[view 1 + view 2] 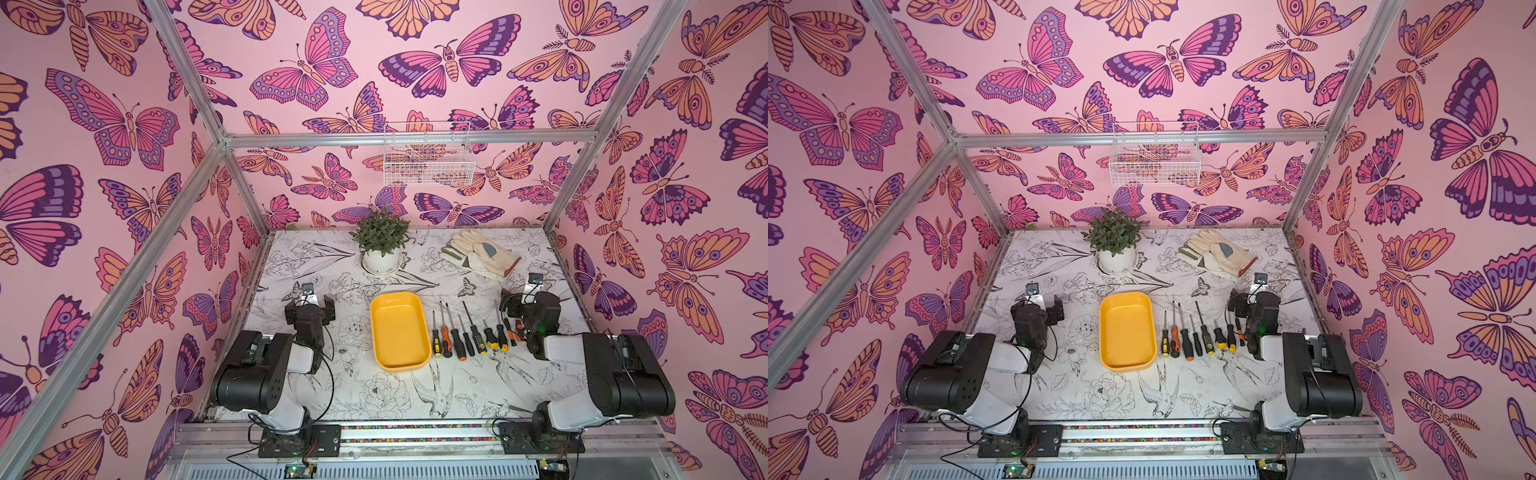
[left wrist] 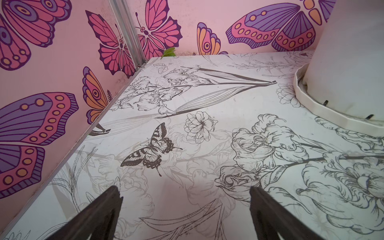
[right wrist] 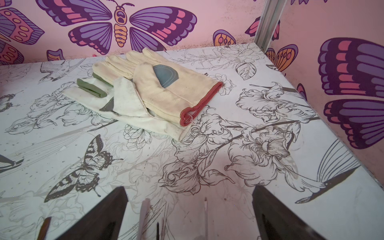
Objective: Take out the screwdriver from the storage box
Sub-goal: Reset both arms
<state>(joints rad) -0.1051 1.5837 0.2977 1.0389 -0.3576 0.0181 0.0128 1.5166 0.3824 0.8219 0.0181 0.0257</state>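
The yellow storage box (image 1: 376, 328) (image 1: 1105, 332) sits mid-table in both top views, and its inside shows bare. Several screwdrivers (image 1: 457, 343) (image 1: 1185, 345) lie in a row on the table just to its right, shafts pointing to the back. My left gripper (image 1: 311, 305) (image 1: 1040, 305) rests left of the box, open and holding nothing, over bare table in its wrist view (image 2: 184, 188). At the row's right end my right gripper (image 1: 532, 299) (image 1: 1256, 299) stands open. A screwdriver shaft tip (image 3: 205, 200) shows between its fingers (image 3: 189, 188), untouched.
A potted plant (image 1: 381, 245) in a white pot (image 2: 353, 62) stands at the back centre. A pair of work gloves (image 1: 482, 253) (image 3: 158, 93) lies at the back right. A white wire basket (image 1: 428, 158) hangs on the back wall. Butterfly-papered walls close in three sides.
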